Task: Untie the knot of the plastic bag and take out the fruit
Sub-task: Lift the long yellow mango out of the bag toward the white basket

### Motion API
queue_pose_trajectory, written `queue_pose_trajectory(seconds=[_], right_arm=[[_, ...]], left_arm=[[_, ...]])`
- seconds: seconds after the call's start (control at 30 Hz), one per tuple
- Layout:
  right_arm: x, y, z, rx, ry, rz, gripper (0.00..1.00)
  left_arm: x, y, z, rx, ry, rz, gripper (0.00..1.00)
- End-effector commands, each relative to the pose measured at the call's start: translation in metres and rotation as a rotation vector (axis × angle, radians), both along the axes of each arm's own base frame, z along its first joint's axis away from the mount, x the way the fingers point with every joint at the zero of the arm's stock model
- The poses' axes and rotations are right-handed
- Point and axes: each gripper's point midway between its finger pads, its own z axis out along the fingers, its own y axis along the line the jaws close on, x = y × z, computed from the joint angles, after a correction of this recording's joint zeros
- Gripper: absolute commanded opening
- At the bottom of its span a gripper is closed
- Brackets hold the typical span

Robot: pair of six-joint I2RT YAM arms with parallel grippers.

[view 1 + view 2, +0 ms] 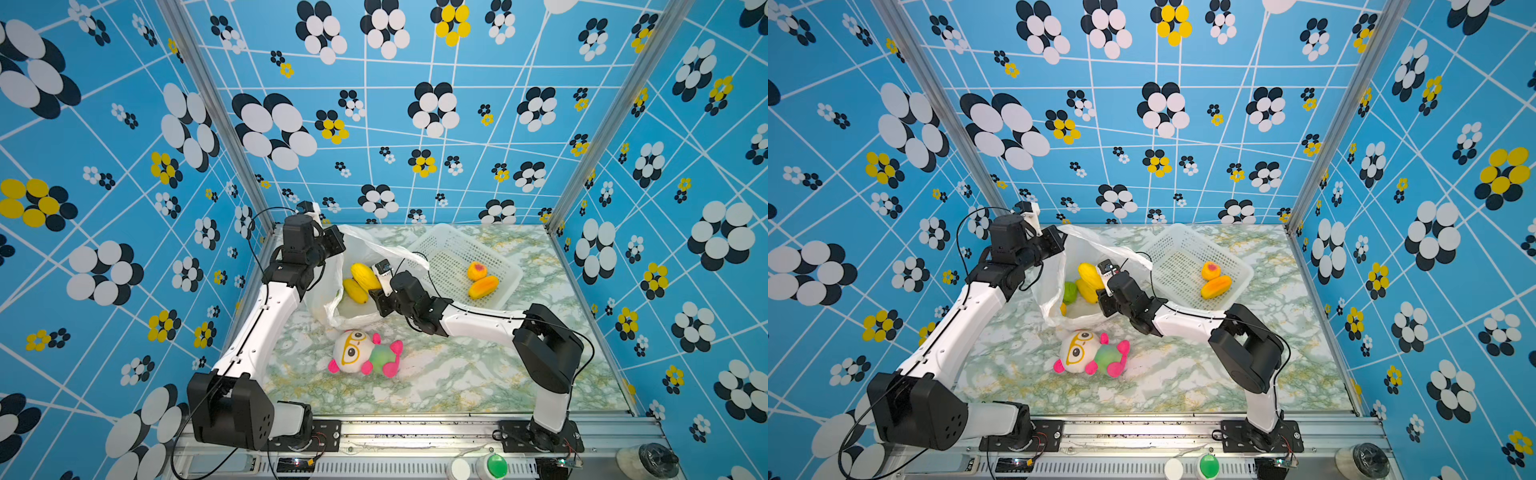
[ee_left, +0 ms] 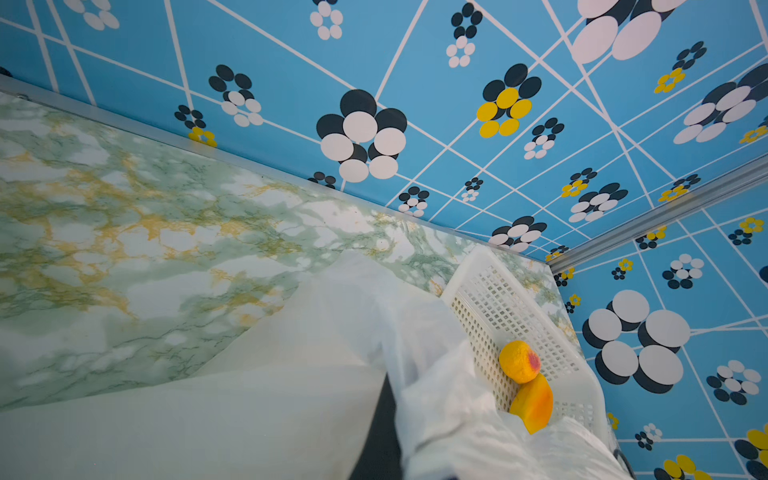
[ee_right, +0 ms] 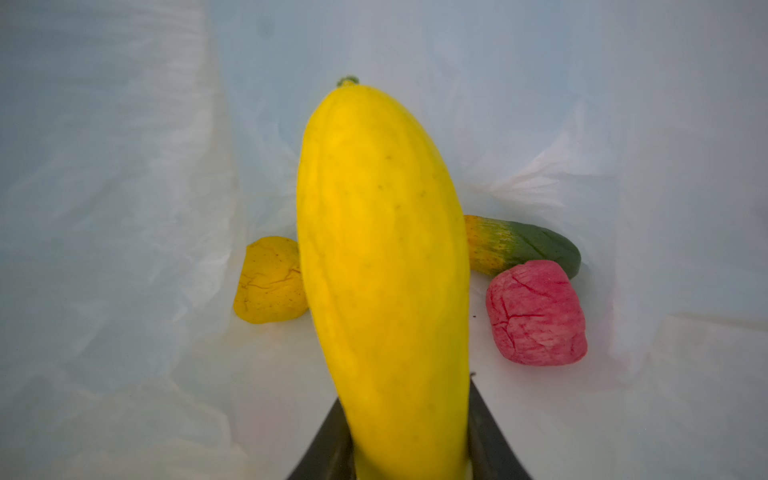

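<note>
With the plastic bag point(image 1: 320, 299) already untied and its rim pinched by the closed left tool point(image 1: 332, 243), the right tool point(image 3: 409, 451) clamps a long yellow fruit point(image 3: 382, 249) inside it, while two fruits point(image 1: 482, 286) sit in the basket point(image 1: 446, 232) behind that tool and at least three more fruits point(image 3: 536, 311) wait just ahead.

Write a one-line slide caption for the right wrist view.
Right gripper holds a long yellow fruit inside the plastic bag; a small yellow fruit, a red fruit and a green fruit lie beyond.
</note>
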Motion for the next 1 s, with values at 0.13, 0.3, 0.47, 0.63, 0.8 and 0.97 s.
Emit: queue_pose_trajectory(seconds=[0.13, 0.3, 0.47, 0.63, 0.8, 0.97], right_arm=[[-0.005, -0.002, 0.036, 0.096, -0.036, 0.001, 0.34], [-0.015, -0.019, 0.075, 0.126, -0.084, -0.005, 0.33], [-0.036, -0.063, 0.113, 0.166, -0.185, -0.045, 0.35], [-0.051, -0.12, 0.137, 0.169, -0.307, -0.144, 0.36], [-0.042, -0.193, 0.143, 0.192, -0.378, -0.378, 0.34], [-0.013, -0.264, 0.118, 0.302, -0.277, -0.651, 0.31]], left_arm=[[-0.011, 0.002, 0.018, 0.039, -0.055, 0.001, 0.0], [-0.018, 0.002, 0.026, 0.049, -0.079, 0.003, 0.0], [-0.016, 0.003, 0.024, 0.037, -0.083, 0.014, 0.0], [-0.017, 0.006, 0.022, 0.043, -0.077, 0.027, 0.0], [-0.023, 0.011, 0.025, 0.045, -0.095, 0.049, 0.0], [-0.024, 0.012, 0.024, 0.046, -0.088, 0.053, 0.0]])
